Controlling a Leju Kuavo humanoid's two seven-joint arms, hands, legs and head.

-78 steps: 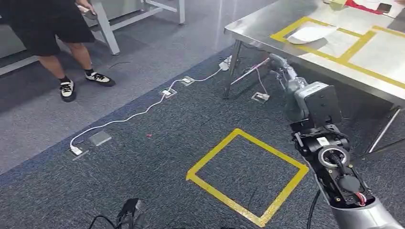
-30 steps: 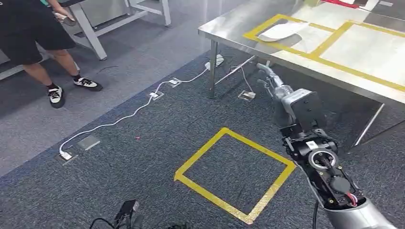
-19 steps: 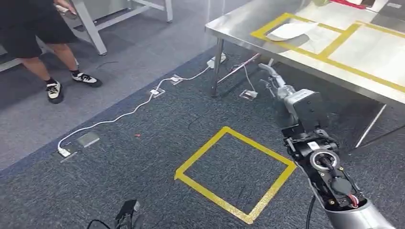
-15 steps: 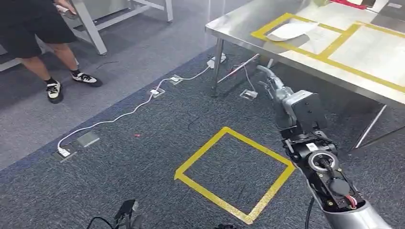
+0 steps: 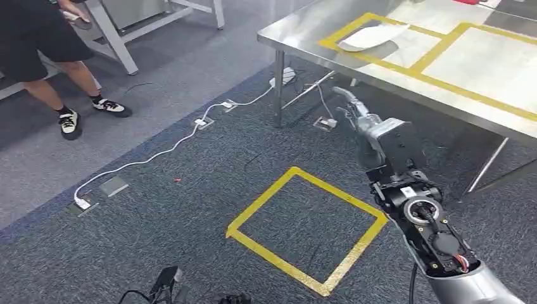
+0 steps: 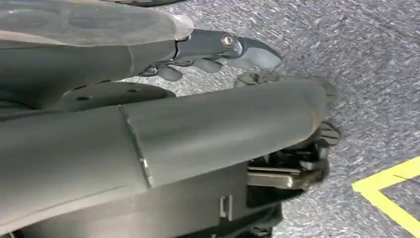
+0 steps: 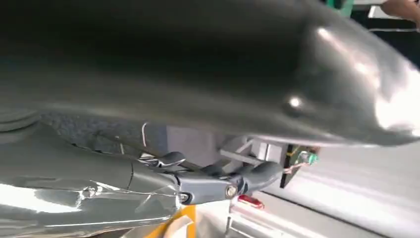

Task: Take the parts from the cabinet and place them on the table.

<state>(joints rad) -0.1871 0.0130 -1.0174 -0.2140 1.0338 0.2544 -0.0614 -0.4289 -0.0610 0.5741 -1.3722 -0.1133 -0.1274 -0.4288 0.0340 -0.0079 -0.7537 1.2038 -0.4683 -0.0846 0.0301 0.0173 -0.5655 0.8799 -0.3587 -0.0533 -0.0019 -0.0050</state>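
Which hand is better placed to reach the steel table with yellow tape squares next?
Right, probably. The right hand is raised and stretched forward, just short of the yellow-taped steel table. The left hand hangs low over the grey carpet. Neither holds a part.

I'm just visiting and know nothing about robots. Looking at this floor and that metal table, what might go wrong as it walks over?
1. The white cable trails across the carpet to the table leg; the robot's feet might snag it.
2. The right hand is raised close to the metal table edge and could bump it.
3. A person stands nearby, so a wide turn may bring the robot too close.
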